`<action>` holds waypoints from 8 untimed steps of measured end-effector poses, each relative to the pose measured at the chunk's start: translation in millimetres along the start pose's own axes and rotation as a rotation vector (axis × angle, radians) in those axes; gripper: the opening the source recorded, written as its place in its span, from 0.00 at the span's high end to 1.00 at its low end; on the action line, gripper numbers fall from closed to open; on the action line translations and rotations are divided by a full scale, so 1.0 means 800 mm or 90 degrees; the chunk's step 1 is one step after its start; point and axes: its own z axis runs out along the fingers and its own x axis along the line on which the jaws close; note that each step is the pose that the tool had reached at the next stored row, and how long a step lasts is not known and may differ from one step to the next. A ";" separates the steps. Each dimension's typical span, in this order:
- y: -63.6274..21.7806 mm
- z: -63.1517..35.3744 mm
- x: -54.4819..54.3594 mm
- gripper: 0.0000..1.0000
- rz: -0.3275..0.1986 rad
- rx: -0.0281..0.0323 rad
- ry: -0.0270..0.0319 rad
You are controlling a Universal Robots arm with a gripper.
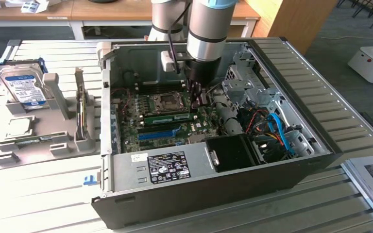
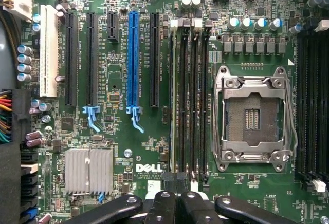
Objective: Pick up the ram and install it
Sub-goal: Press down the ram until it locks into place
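Green ram [image 1: 167, 117] sits in its slot; keep your closed tool [image 1: 197, 99] pressing squarely, straight down, until it seats.

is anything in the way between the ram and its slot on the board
Nothing visible stands in the way. The ram is already on edge at the memory slots beside the CPU socket, with the shut gripper at its end. Whether it is fully seated cannot be told.
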 end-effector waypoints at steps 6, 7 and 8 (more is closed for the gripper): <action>0.000 0.002 0.000 0.90 0.000 0.0000 0.0001; 0.000 0.002 0.000 0.90 0.000 0.0000 0.0001; 0.000 0.002 0.000 0.90 0.000 0.0000 0.0000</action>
